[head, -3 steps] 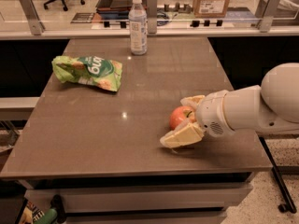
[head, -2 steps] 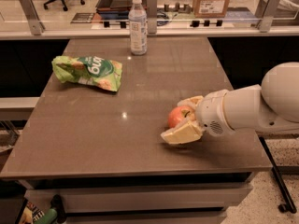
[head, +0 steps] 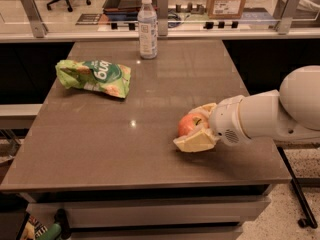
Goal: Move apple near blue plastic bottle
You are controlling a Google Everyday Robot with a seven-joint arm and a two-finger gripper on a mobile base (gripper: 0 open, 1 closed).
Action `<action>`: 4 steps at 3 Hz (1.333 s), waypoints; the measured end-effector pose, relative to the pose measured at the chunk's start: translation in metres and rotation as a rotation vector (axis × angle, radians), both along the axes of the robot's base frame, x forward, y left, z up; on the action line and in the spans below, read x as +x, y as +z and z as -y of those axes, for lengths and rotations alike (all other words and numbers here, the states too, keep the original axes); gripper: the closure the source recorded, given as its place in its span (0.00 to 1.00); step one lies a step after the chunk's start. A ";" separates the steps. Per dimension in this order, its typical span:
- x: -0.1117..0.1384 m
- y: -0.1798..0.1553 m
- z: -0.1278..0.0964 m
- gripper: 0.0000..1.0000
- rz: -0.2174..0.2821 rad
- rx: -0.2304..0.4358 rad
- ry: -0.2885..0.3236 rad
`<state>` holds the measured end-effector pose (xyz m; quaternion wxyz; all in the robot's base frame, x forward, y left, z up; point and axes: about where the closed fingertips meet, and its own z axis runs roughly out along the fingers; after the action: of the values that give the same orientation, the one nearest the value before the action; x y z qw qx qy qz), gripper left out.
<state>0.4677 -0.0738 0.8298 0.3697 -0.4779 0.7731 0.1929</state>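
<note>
Listing left to right on the desk: green snack bag near the left edge; blue plastic bottle upright at the far edge; apple toward the near right corner, clasped between the two fingers of the hand reaching in from the right edge. Advised handling: carry the apple low toward the far edge, setting it beside the bottle without tipping that tall, slim item.

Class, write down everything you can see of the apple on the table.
The apple is round, smooth, red-orange with a yellowish patch and a short stem on top. It is upright at the near right of the table, far from the blue plastic bottle. The gripper is shut on it there, one cream finger behind, one in front.
</note>
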 end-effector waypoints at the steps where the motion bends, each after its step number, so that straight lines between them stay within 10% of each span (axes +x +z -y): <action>1: 0.020 0.023 0.011 1.00 0.018 -0.003 -0.022; 4: 0.127 0.105 0.041 1.00 0.087 -0.060 -0.068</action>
<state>0.5945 -0.1146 0.9344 0.3950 -0.4701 0.7775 0.1360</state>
